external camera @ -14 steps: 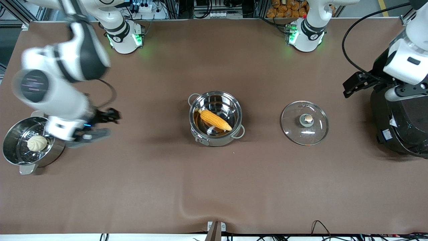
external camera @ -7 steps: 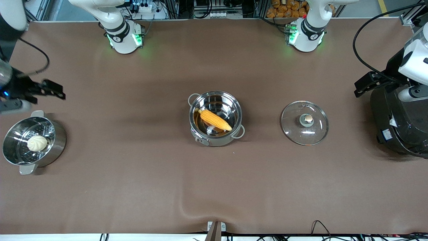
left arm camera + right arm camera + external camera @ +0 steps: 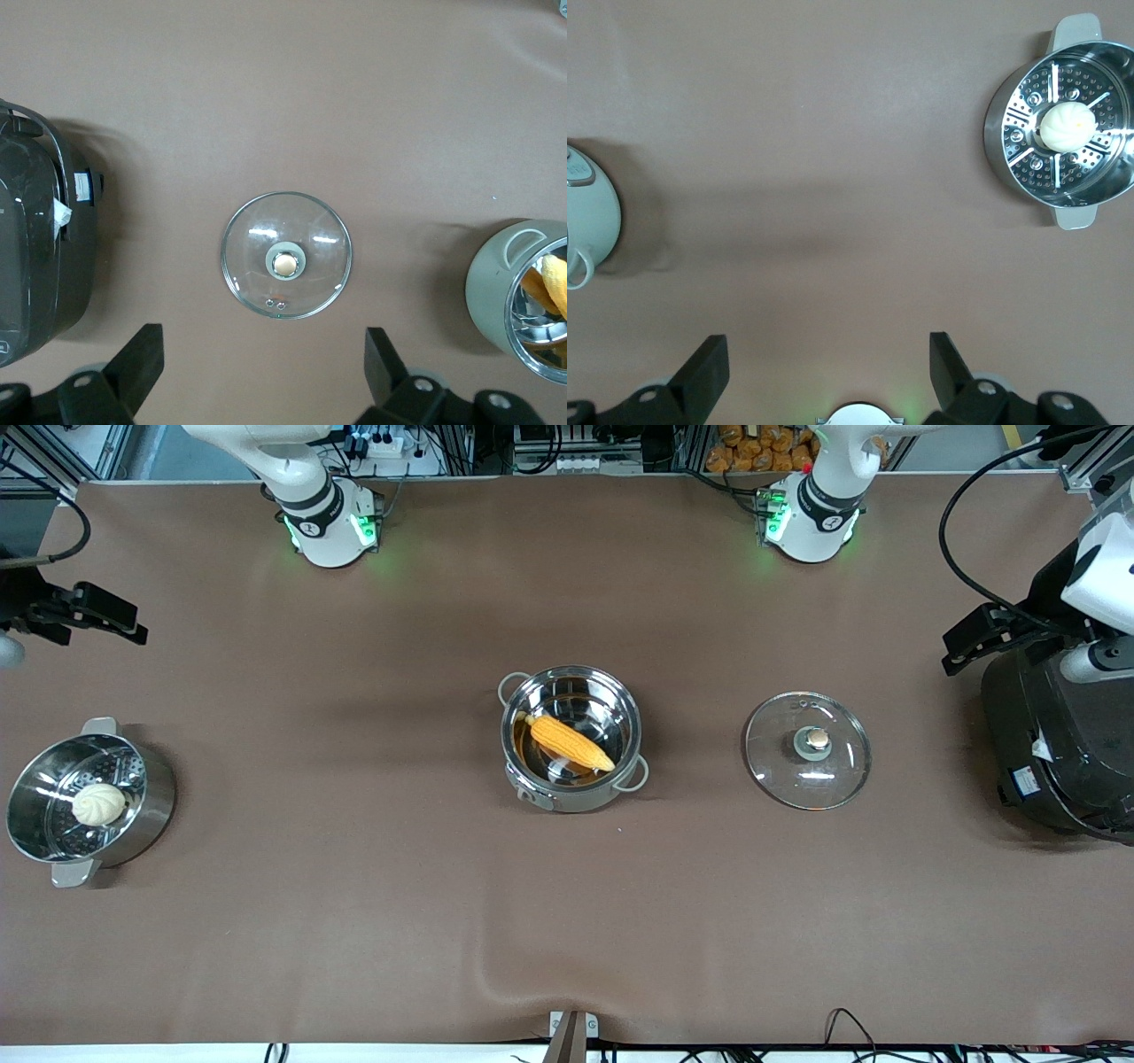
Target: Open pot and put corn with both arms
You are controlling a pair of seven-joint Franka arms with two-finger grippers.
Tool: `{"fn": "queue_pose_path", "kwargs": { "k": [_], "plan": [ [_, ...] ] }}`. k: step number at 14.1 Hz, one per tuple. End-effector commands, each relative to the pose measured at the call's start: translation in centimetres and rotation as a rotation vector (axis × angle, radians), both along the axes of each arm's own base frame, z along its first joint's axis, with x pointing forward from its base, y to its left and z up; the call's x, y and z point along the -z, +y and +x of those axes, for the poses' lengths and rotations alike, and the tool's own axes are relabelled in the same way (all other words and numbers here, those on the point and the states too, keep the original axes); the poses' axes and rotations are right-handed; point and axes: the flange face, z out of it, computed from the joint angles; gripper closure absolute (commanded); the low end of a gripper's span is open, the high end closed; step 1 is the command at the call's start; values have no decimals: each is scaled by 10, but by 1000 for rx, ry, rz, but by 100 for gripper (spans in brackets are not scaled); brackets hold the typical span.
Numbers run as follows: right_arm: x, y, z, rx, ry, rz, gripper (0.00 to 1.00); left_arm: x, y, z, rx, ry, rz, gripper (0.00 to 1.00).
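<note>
Corn (image 3: 570, 744) lies inside the open pot (image 3: 573, 737) at mid-counter (image 3: 354, 921), so you may judge the placing done. Going across the front view: the right end effector (image 3: 93, 613) hangs over the counter's edge at the right arm's end, its fingers spread apart and holding nothing; nearer the front camera stands a steamer pot (image 3: 87, 801) with a bun (image 3: 97, 803). Past the pot, the glass lid (image 3: 807, 749) rests flat on the counter toward the left arm's end, knob up. The left end effector (image 3: 983, 636) hovers beside the black rice cooker (image 3: 1054, 753), fingers likewise apart and empty.

Risk, as a judgement: should you bring the left arm down or sweep it across, its wrist could strike the cooker close by; a low pass could also skid the lid.

Hidden: both arms are cut off at the frame edges in the front view, the right almost wholly. The right wrist view shows only a sliver of the pot's wall (image 3: 589, 221). The left wrist view crops the cooker (image 3: 35, 257) and shows only part of the corn (image 3: 549, 282).
</note>
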Motion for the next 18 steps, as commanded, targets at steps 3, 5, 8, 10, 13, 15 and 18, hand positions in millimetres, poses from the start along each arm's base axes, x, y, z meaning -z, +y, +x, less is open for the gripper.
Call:
{"fn": "queue_pose_path", "kwargs": {
  "k": [3,5,8,10,13,15,18],
  "plan": [
    [-18,-10,-6,20,-26,14,0,-3,-1,-16,34,-21,34,0],
    [-18,-22,-6,9,-28,8,0,-2,4,-18,88,-45,37,0],
    [-22,-29,-6,-2,-43,10,0,-7,4,-18,105,-52,38,0],
    [-22,-28,-6,-3,-44,17,0,-4,3,-15,120,-47,36,0],
    [-23,-29,-6,-5,-45,9,0,-11,1,-8,109,-63,30,0],
    [-22,-27,-6,-8,-41,9,0,-11,-1,-8,112,-61,30,0],
    [-23,-27,-8,-6,-41,9,0,-11,-3,-8,113,-59,17,0]
  ]
}}
